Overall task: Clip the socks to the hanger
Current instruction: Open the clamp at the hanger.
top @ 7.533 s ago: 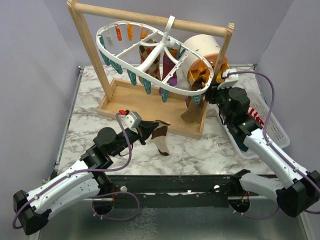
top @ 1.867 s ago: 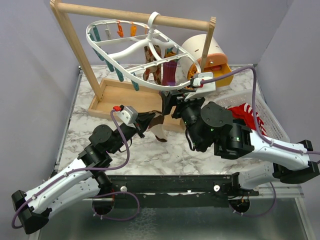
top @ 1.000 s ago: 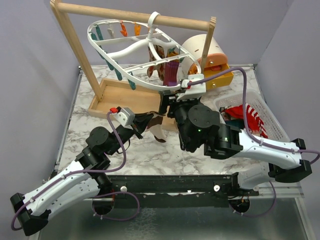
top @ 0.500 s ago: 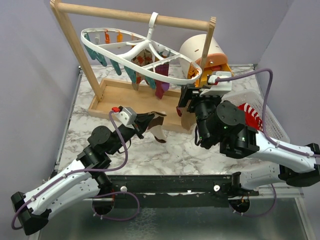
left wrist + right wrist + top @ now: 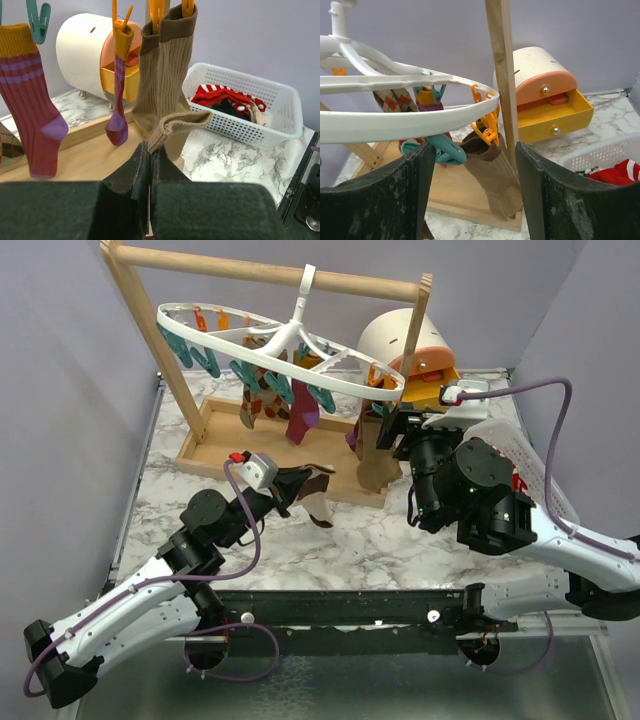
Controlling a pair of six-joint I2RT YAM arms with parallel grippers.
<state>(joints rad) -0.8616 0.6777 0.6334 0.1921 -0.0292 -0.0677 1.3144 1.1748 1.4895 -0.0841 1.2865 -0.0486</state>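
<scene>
Two end effectors are in view by the wooden rack (image 5: 250, 267). The left end effector (image 5: 150, 149) is clenched on one end of a tan-brown sock (image 5: 182, 122), which folds away up and to its right. Ahead of it and higher, a maroon sock (image 5: 35, 115) with purple stripes hangs from a teal clip (image 5: 37, 20) to its left. A small maroon-and-yellow sock (image 5: 119, 100) hangs nearer its centre, and a ribbed brown sock (image 5: 167, 75) hangs straight ahead. Farther to its right, a white basket (image 5: 280, 120) on the table holds a red-and-white striped sock (image 5: 220, 95).

The right end effector (image 5: 473, 165) is released, its fingers spread wide with nothing between them. The white hanger (image 5: 395, 127) crosses above it and to its left. Straight ahead, the ribbed brown sock dangles from orange clips (image 5: 487, 127), just beside the rack's upright post (image 5: 500, 65). A yellow drawer (image 5: 555, 120) stands open beyond, to its right.
</scene>
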